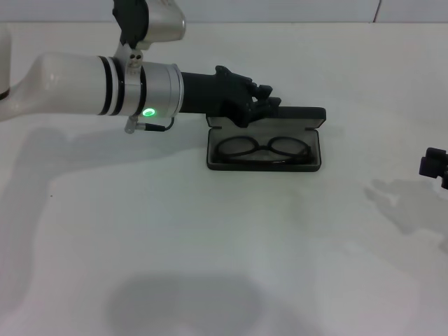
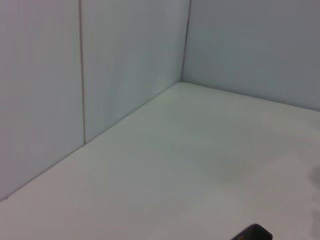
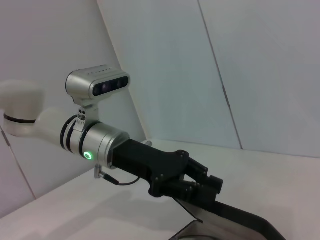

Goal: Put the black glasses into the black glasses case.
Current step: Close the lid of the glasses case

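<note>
The black glasses case (image 1: pixel 213 157) lies open at mid-table, its lid (image 1: pixel 308 115) standing up along the far side. The black glasses (image 1: pixel 263 148) rest folded inside on the grey lining, lenses side by side. My left gripper (image 1: pixel 266 101) reaches in from the left at the lid's left part, part open, touching or just above the lid edge. In the right wrist view the same left gripper (image 3: pixel 207 184) hovers over the lid's rim (image 3: pixel 240 216). My right gripper (image 1: pixel 434 166) is parked at the right edge of the table, only partly in view.
The white tabletop (image 1: pixel 210 266) spreads around the case. Pale wall panels (image 2: pixel 125 65) close off the far side and meet at a corner. The left arm's white forearm (image 1: pixel 70 84) spans the upper left of the head view.
</note>
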